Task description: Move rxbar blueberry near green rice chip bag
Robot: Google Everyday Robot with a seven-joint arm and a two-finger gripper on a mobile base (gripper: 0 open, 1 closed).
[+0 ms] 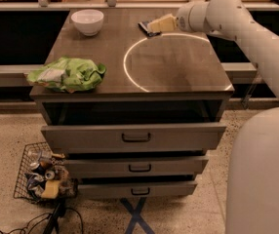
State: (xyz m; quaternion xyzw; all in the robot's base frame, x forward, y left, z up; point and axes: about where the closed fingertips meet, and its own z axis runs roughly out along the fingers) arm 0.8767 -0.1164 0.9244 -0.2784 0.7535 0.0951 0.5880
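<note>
End effector (154,25) sits at rxbar blueberry (143,27), grip state unreadable; floor basket (20,173) holds assorted clutter.

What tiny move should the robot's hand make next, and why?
Probably lower the gripper onto the rxbar blueberry and take hold of it. The gripper is right at the bar, near the back edge of the table, and the bar lies far from the green rice chip bag at the front left.
</note>
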